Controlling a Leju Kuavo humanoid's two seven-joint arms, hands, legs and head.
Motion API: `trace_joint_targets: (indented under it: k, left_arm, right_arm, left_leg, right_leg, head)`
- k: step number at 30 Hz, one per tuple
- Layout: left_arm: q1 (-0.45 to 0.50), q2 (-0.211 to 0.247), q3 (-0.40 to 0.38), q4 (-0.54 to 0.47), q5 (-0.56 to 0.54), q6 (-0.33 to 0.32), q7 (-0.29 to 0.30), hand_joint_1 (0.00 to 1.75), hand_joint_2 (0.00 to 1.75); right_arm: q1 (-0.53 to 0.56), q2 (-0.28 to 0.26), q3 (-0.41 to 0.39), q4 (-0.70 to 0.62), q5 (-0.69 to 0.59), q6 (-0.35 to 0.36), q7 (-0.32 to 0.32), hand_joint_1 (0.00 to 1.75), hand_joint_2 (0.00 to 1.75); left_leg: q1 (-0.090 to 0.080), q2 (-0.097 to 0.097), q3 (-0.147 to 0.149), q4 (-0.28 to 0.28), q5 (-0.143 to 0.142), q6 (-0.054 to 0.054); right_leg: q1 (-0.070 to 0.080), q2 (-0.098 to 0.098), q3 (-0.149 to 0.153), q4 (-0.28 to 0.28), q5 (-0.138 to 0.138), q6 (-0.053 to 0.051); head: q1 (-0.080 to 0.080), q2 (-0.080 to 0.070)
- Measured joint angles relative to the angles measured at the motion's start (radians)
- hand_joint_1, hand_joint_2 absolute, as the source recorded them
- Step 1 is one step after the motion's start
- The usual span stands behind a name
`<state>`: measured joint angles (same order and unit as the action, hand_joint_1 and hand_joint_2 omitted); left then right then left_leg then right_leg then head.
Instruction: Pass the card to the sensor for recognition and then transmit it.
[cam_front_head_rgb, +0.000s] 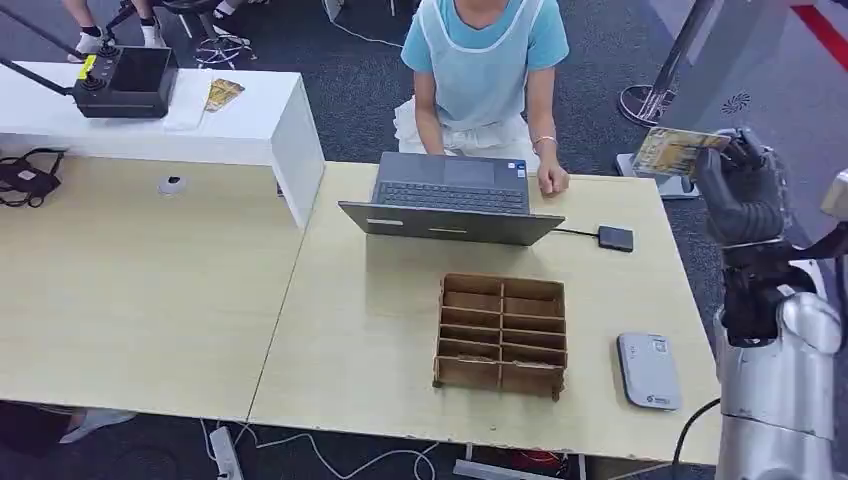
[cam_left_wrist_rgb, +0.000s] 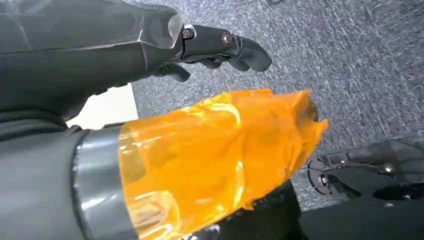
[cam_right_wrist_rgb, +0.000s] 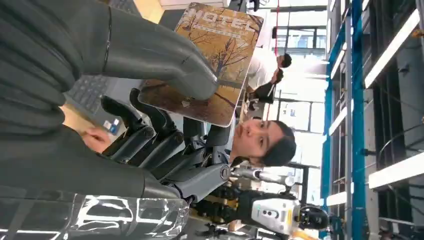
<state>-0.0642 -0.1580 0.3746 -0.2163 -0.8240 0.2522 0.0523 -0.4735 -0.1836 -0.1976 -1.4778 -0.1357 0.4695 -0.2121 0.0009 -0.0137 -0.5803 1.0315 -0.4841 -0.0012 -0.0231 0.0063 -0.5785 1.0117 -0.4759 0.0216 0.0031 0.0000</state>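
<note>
We see right hand (cam_front_head_rgb: 742, 190) pinching card (cam_front_head_rgb: 676, 150) at right frame edge, above grey carpet (cam_front_head_rgb: 360, 90). Left hand (cam_left_wrist_rgb: 210, 50) hangs with fingers curled, holding nothing. Pale wood surface (cam_front_head_rgb: 370, 330) carries laptop (cam_front_head_rgb: 452, 198), divider box (cam_front_head_rgb: 502, 334), grey sensor (cam_front_head_rgb: 648, 370) lower right.

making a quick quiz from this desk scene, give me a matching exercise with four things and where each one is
Things:
1. picture-printed hotel card
2. brown wooden compartment organizer
3. open grey laptop
4. flat grey card sensor

Places:
a. before the seated person
b. desk middle, nearer the robot than the laptop
c. pinched in the right hand, raised off the desk's far right corner
d. near the desk's right front corner

Pairs: 1-c, 2-b, 3-a, 4-d
</note>
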Motion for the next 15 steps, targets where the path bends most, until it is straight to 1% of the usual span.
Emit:
trace_joint_targets:
  k: [4, 7, 15]
  left_arm:
    - [0.002, 0.003, 0.005, 0.0, 0.0, 0.005, 0.0, 0.0, 0.0]
    - [0.007, 0.003, 0.01, 0.0, 0.0, 0.008, 0.002, 0.0, 0.0]
    - [0.008, 0.006, 0.024, 0.0, 0.0, 0.016, 0.003, 0.0, 0.0]
  right_arm:
    - [0.068, -0.066, 0.0, -0.01, -0.055, 0.008, -0.009, 1.75, 1.75]
    - [0.126, -0.105, 0.0, -0.026, -0.081, 0.011, -0.014, 1.75, 1.75]
    - [0.223, -0.142, 0.0, -0.069, -0.131, 0.022, -0.036, 1.75, 1.75]
  left_leg:
    - [0.0, 0.0, 0.0, 0.0, 0.0, 0.0]
    - [0.0, 0.0, 0.0, 0.0, 0.0, 0.0]
    - [0.001, 0.001, 0.0, 0.0, 0.0, 0.0]
  right_leg:
    - [0.0, 0.0, 0.0, 0.0, 0.0, 0.0]
    - [0.0, 0.0, 0.0, 0.0, 0.0, 0.0]
    - [0.001, 0.0, -0.001, 0.0, 0.0, 0.0]
  head:
    - [0.0, 0.0]
    - [0.0, 0.0]
    - [0.0, 0.0]
